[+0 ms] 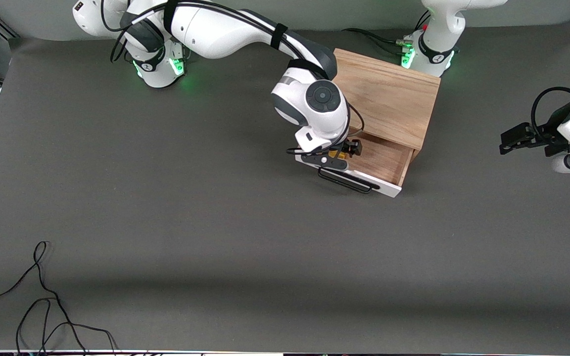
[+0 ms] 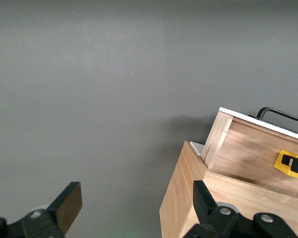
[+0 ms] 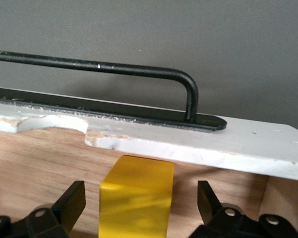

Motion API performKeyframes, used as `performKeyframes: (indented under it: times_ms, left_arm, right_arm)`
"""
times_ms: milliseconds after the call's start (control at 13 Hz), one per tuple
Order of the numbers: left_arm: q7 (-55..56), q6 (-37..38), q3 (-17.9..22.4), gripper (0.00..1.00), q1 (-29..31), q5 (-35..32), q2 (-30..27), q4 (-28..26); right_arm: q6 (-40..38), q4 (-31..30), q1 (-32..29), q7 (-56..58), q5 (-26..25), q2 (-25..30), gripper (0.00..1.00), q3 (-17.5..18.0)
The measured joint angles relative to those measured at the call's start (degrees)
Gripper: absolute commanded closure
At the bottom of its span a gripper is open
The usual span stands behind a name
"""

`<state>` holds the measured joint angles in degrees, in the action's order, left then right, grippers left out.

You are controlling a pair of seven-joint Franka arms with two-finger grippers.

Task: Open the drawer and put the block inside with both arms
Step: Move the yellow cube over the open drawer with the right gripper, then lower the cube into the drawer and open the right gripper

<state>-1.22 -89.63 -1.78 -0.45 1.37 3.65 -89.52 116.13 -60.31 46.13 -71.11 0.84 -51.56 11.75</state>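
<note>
1. The right gripper (image 3: pixel 139 208) is down in the open drawer (image 1: pixel 384 160), just inside the white front panel (image 3: pixel 198 144). Its fingers (image 3: pixel 72 201) stand wide, with clear gaps between them and the block (image 3: pixel 136 201) on both sides.
2. The yellow block sits on the drawer's wooden floor between those fingers, close up against the inside of the front panel, touched by neither fingertip.
3. The right wrist view gives the close detail: chipped white paint along the panel's top edge and the black bar handle (image 3: pixel 114 69) on its outer face.
4. The front view shows little of the chipping. There the block (image 1: pixel 337 154) is only a sliver of yellow under the right arm's wrist, but the drawer is plainly pulled out of the light-wood box (image 1: pixel 389 96).
5. The left gripper (image 1: pixel 517 138) hangs over bare table toward the left arm's end, waiting, fingers (image 2: pixel 67 203) spread wide and holding nothing.
6. From the left wrist view, the drawer is seen side-on, with the block (image 2: pixel 285 161) a yellow patch inside.
</note>
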Motion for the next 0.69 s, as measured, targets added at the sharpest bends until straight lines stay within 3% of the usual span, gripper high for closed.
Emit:
performKeyframes:
  times_ms: [383, 690]
  left_arm:
    - [-0.4, 0.0, 0.0, 0.00, 0.0, 0.0, 0.0, 0.0]
    - [-4.8, 0.0, 0.3, 0.00, 0.0, -0.1, 0.0, 0.0]
  right_arm:
    - [-0.3, 1.9, 0.0, -0.8, 0.0, 0.9, 0.00, 0.0]
    - [-5.5, 2.8, -0.2, -1.0, 0.0, 4.3, 0.00, 0.0]
